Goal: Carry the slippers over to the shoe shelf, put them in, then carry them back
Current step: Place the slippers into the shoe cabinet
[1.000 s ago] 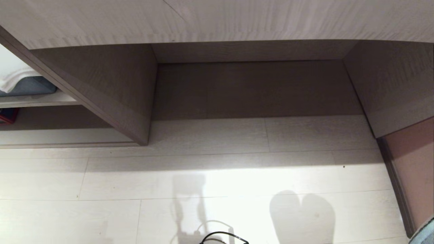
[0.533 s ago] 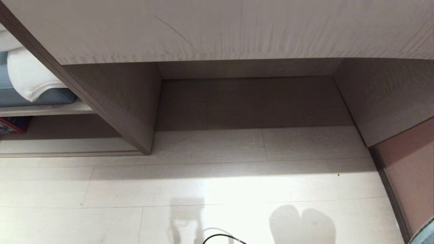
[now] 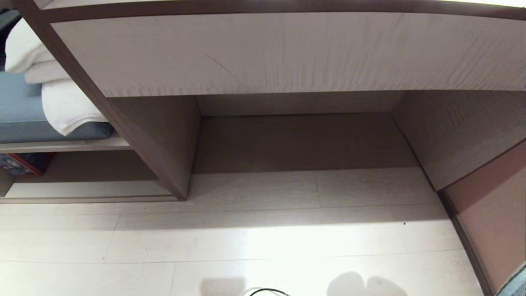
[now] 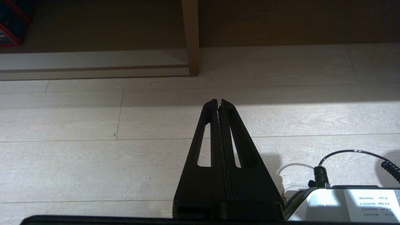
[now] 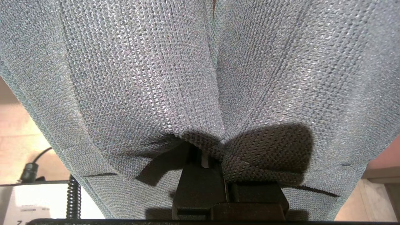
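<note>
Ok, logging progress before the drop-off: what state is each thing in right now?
slippers: both pinched together, hanging from right gripper
right gripper: jaws shut on slippers
left gripper: jaws shut, empty, above floor
shoe shelf: open, nothing inside
white towels: folded, stacked on neighbouring shelf

A broad band of glare lay across the pale floor (image 3: 263,242) ahead of me, washing out the plank grain toward six o'clock. Two soft rounded shadows (image 3: 365,285) and a squarer one (image 3: 224,285) fell near the bottom edge. The open cubby (image 3: 300,142) at twelve o'clock sat in dim brown shade under its overhang. Straight edges bowed toward the corners of my head view. Behind my left gripper (image 4: 219,101) the floor was lit from three o'clock and dimmer at nine. The slippers (image 5: 200,78) filled my right wrist view, knit sharp, with a dark shadow at five o'clock.
</note>
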